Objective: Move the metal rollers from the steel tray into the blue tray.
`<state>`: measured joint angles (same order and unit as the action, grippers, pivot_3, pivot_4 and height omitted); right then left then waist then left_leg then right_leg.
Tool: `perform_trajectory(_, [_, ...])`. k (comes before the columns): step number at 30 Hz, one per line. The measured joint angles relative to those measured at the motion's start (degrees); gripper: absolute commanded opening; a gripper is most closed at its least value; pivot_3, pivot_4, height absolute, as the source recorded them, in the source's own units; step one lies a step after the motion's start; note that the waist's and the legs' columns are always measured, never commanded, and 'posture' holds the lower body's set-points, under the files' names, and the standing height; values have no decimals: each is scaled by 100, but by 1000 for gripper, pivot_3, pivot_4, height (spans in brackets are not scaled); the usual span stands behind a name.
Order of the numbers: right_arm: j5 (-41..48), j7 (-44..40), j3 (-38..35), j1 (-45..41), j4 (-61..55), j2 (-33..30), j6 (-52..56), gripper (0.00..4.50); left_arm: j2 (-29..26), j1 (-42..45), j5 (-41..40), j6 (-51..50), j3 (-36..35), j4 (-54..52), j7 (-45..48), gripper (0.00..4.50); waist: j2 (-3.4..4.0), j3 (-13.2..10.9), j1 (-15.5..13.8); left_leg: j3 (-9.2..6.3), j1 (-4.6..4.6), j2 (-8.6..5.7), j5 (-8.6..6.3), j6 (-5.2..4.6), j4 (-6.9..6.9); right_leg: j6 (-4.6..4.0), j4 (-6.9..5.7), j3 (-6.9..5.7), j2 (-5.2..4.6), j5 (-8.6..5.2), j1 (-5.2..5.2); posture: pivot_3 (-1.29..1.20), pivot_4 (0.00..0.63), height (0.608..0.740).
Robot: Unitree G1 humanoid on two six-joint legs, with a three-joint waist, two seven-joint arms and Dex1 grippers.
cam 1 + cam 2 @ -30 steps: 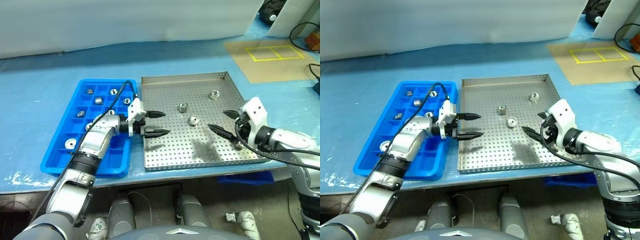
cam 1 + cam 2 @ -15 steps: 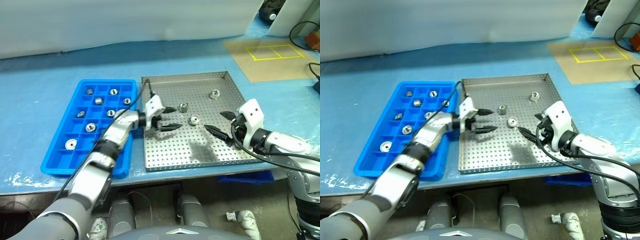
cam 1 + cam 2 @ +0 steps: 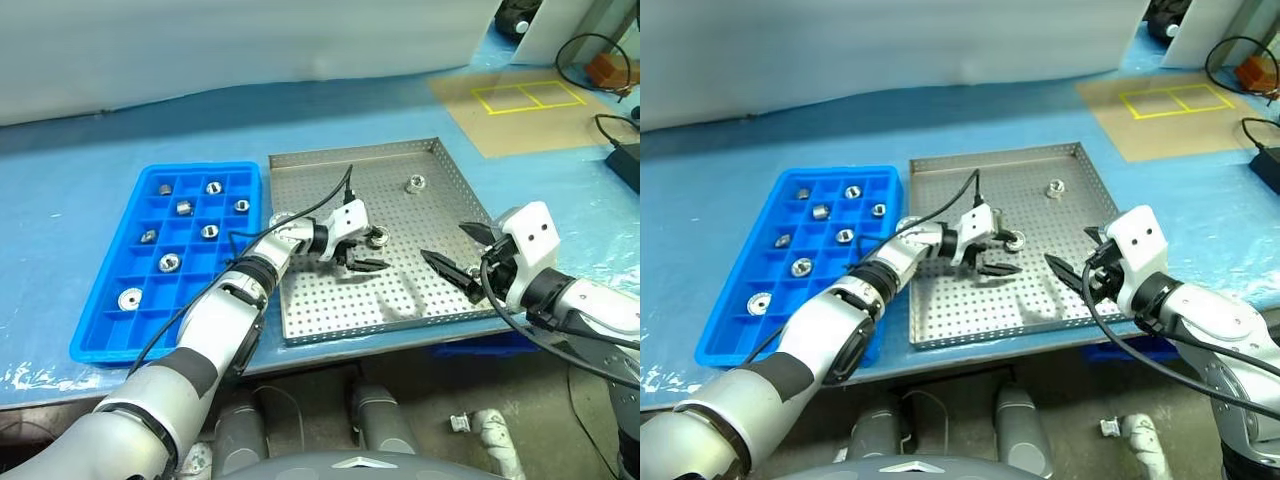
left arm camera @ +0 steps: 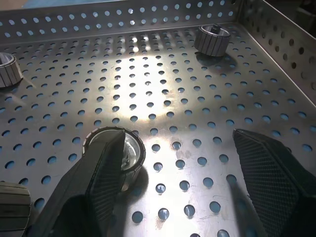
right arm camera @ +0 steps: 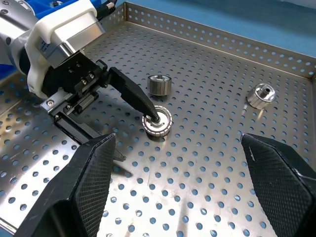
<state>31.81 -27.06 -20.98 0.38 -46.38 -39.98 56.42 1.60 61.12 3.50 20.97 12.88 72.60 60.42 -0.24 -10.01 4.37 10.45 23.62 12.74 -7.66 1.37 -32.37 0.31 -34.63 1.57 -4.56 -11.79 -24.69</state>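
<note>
One of the metal rollers [image 5: 157,120] lies on the perforated floor of the steel tray [image 3: 420,155], with two more further back. It is under one of the open jaws of the left gripper [image 3: 364,254], one finger tip over its bore, apparently lined up for a pinch. The right gripper [image 3: 455,259] is held apart, jaws wide, empty. Eight rollers are already lodged in the blue tray [image 3: 100,330].

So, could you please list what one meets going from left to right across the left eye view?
Blue tray → left gripper over the steel tray → lone far metal roller → right gripper.
</note>
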Motion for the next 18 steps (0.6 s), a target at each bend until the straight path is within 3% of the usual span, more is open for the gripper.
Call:
perform_trajectory(6, [71, 183, -82, 163, -199, 24, 12, 4161, 225, 167, 335, 27, -14, 225, -1115, 3672, 0, 0, 123, -1, 15, -7, -13, -21, -19, 5, 7, -4, -6, -2, 0, -762, 150, 740])
perform_trajectory(12, [93, 256, -84, 282, -206, 24, 10, 4161, 208, 210, 244, 24, -332, 240, -840, 3672, -1, 0, 297, -3, 23, -8, -15, -24, -19, 6, 14, -13, -6, -3, -3, -753, 150, 740])
perform_trajectory(18, [89, 331, -53, 249, -204, 24, -19, 4161, 159, 211, 298, -150, -416, 331, -1149, 3672, -1, 0, 394, -12, 36, -14, -18, -29, -28, 9, 16, -24, -7, -4, -3, -741, 150, 740])
